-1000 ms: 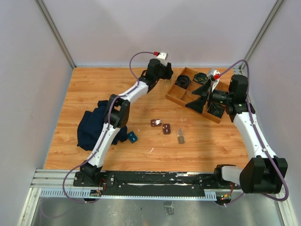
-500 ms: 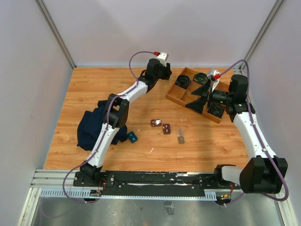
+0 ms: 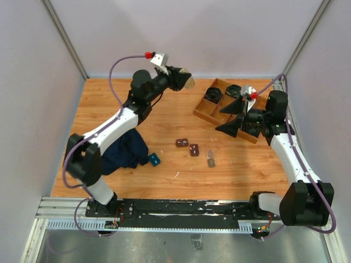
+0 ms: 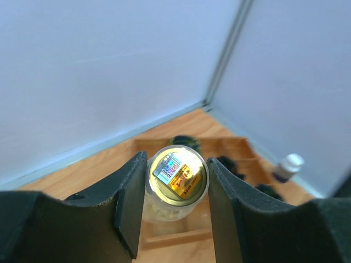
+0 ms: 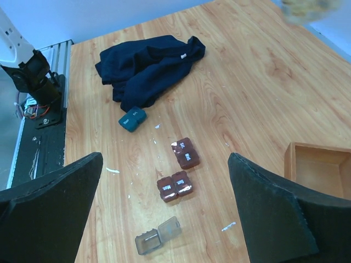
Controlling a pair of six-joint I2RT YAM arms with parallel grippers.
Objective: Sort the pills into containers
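Left claw (image 3: 184, 80): half closed on the pill jar (image 4: 163, 210), fingers against its glass sides, held aloft over the far side of the table (image 3: 109, 109).
Jar axis: the gold lid (image 4: 176, 174) faces back at the wrist, so the jar runs along the claw's reach rather than upright.
Containers (image 3: 181, 143) (image 3: 193, 149): two dark-brown boxes side by side mid-table, below the jar and toward the near edge, well apart from it.
Right claw (image 3: 229, 118): wide and empty, hovering beside the wooden tray (image 3: 201, 113). It is the nearer claw to the containers.
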